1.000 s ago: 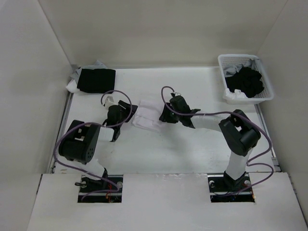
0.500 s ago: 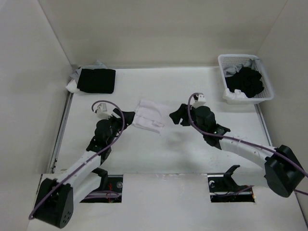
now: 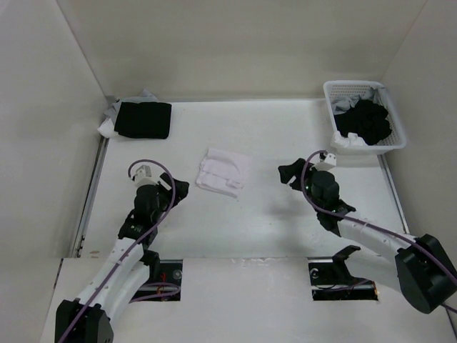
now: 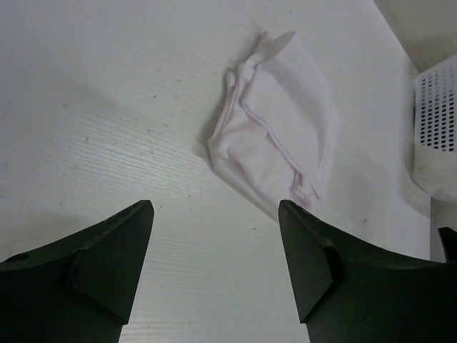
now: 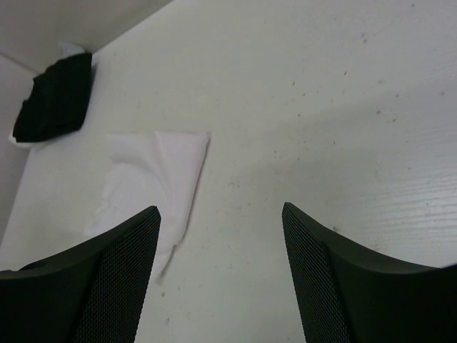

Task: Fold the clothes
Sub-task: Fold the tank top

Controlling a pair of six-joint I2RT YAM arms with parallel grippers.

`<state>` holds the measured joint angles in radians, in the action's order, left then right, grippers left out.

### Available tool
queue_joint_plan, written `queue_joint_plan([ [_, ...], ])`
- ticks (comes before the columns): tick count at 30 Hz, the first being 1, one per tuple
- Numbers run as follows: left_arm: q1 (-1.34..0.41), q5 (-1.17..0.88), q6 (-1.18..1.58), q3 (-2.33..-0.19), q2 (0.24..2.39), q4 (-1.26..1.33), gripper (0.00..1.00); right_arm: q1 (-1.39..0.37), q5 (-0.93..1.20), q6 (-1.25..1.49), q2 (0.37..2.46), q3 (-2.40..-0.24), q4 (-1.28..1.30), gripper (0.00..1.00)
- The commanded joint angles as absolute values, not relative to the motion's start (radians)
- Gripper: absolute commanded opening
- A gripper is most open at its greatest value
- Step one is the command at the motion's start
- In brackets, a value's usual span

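The clothes (image 3: 223,171) lie as a small folded white bundle on the table, a little left of the middle. Nothing touches them. My left gripper (image 3: 178,189) hangs open to the bundle's near left, a short way off. In the left wrist view the clothes (image 4: 278,136) lie beyond the open left gripper (image 4: 214,214), with bare table between its fingers. My right gripper (image 3: 288,172) is open to the right of the bundle. The right wrist view shows the clothes (image 5: 146,182) ahead and to the left of the open right gripper (image 5: 220,211).
A folded black garment (image 3: 143,119) rests on pale cloth in the back left corner, also in the right wrist view as the black garment (image 5: 56,103). A white lattice basket (image 3: 327,96) with black and white clothes stands at the back right. Walls enclose three sides.
Both grippers have opened, let go of the clothes and drawn back, left arm toward the near edge and a little leftward, right arm rightward and up. The bundle stays folded where it was.
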<state>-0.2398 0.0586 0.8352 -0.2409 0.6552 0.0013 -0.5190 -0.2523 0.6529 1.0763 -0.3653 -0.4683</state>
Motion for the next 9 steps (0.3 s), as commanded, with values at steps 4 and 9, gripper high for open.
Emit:
queue_joint_plan([
  [4, -0.237, 0.06, 0.802, -0.244, 0.666, 0.003, 0.7, -0.482, -0.252, 0.689, 1.039, -0.345, -0.557, 0.74],
  [9, -0.231, 0.067, 0.798, -0.239, 0.686, 0.014, 0.71, -0.481, -0.252, 0.69, 1.06, -0.348, -0.561, 0.74],
])
